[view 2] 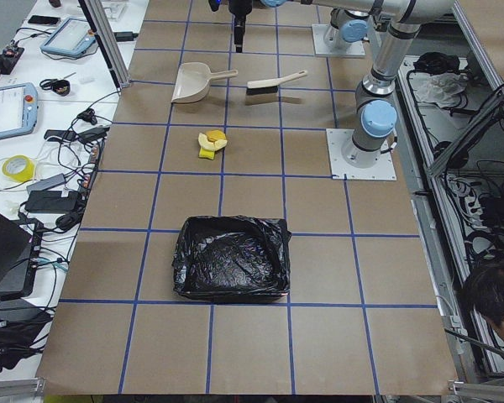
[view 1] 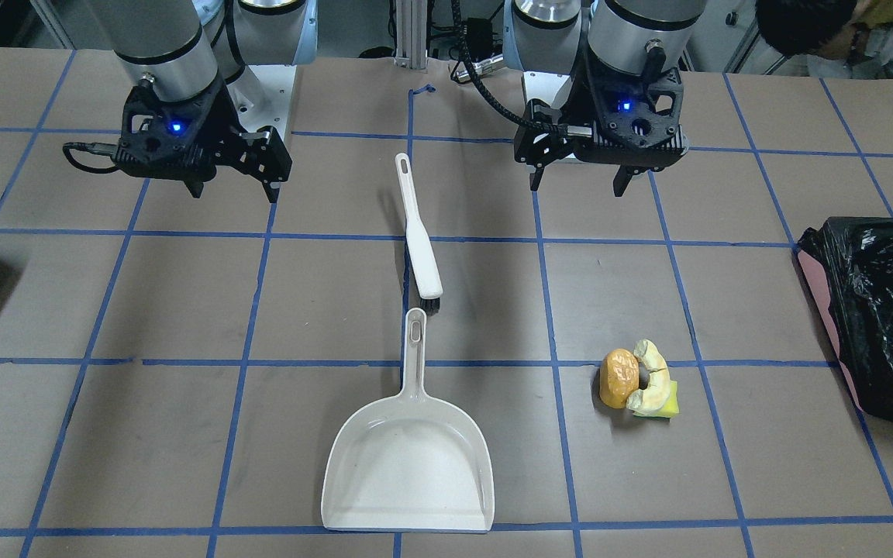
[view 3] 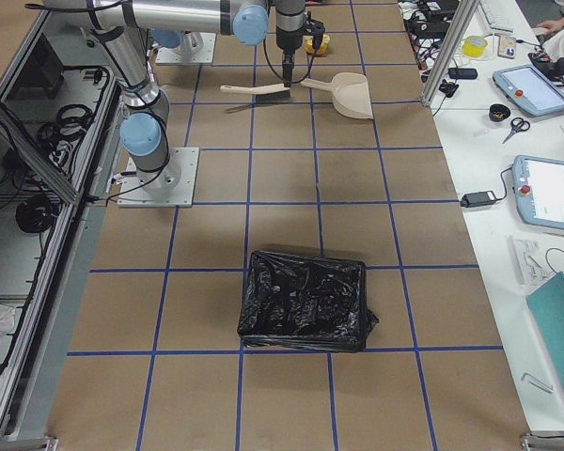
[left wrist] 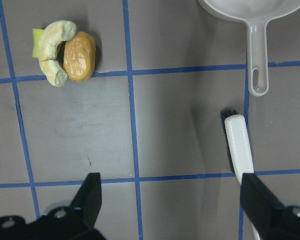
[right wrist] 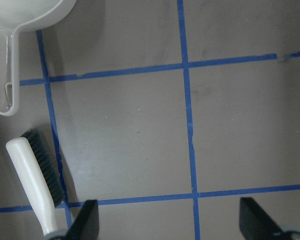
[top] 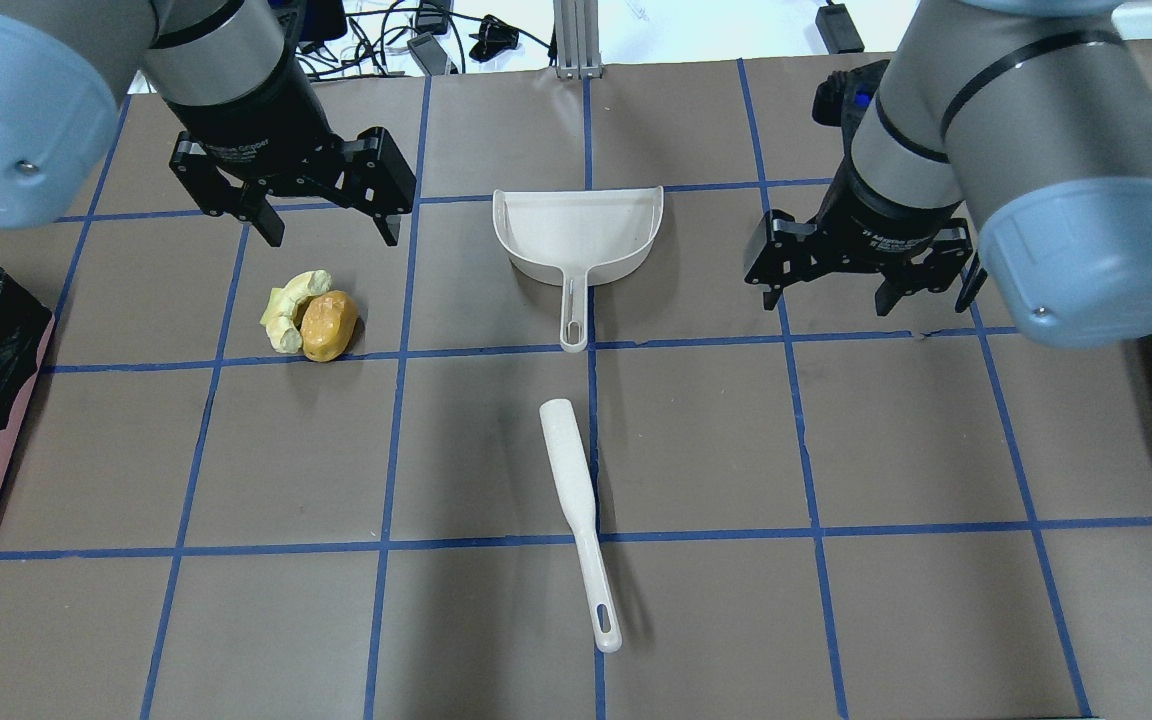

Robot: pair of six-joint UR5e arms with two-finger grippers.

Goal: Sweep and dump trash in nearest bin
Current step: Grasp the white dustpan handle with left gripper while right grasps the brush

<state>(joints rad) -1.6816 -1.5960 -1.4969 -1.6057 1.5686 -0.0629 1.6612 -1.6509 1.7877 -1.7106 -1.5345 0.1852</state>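
Brown paper-covered table, blue tape grid; white side bench at frame's left edge, bearing black cables, yellow tape roll.

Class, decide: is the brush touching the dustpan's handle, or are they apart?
Apart. The overhead exterior view shows bare table between the head of the brush and the handle end of the dustpan; the left wrist view agrees.

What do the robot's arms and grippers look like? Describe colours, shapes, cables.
The left arm and right arm are grey tubes with pale-blue joint caps. The left gripper and right gripper are black, angular, blue-lit, cabled, with pointed jaws.
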